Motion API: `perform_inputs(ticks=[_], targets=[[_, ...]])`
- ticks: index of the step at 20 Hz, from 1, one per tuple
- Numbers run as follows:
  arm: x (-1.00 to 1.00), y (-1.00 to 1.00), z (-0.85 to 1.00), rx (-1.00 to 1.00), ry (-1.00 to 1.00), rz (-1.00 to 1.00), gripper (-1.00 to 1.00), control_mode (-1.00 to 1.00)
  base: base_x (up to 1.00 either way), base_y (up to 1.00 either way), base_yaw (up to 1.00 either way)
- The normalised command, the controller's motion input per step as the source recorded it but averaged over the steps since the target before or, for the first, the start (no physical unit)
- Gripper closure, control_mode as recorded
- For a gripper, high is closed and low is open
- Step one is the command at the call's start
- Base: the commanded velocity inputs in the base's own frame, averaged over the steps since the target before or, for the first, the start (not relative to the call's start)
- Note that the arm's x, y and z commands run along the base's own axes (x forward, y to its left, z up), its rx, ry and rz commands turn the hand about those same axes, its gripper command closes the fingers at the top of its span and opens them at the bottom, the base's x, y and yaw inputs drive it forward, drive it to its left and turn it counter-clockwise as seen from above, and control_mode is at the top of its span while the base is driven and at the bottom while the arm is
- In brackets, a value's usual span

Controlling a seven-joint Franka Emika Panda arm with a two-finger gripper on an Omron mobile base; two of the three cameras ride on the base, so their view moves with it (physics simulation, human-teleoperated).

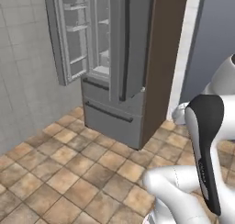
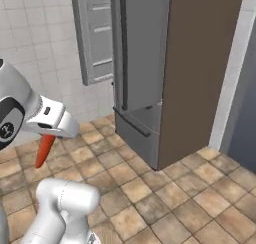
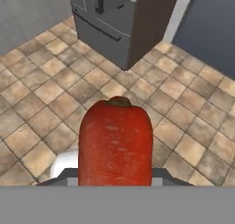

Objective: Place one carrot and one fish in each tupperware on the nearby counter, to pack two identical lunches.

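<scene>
Carrot in the gripper, over the kitchen floor.
The red-orange carrot hangs point-down from the gripper, whose fingers are clamped on its thick end, above the brown tiled floor near the grey fridge, both upper doors swung open.

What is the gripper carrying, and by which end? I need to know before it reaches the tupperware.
The carrot, gripped at its thick upper end by the gripper; its tapered tip hangs down, free.

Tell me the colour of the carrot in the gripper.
Red-orange, with a small dark green top; the carrot shows best in the hand view, held in the gripper.
</scene>
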Motion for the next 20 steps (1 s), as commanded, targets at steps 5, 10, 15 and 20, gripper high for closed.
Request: perform_inputs(ticks=[5, 10, 15, 20], targets=[[0.0, 0.0, 0.0, 0.0, 0.0, 0.0, 1.0, 1.0, -0.48, -0.47, 0.83], [0.0, 0.0, 0.0, 0.0, 0.0, 0.0, 1.0, 1.0, -0.59, -0.5, 0.81], [0.0, 0.0, 0.0, 0.0, 0.0, 0.0, 1.0, 1.0, -0.9, -0.28, 0.7], [0.0, 0.0, 0.0, 0.0, 0.0, 0.0, 1.0, 1.0, -1.0, -0.04, 0.6]])
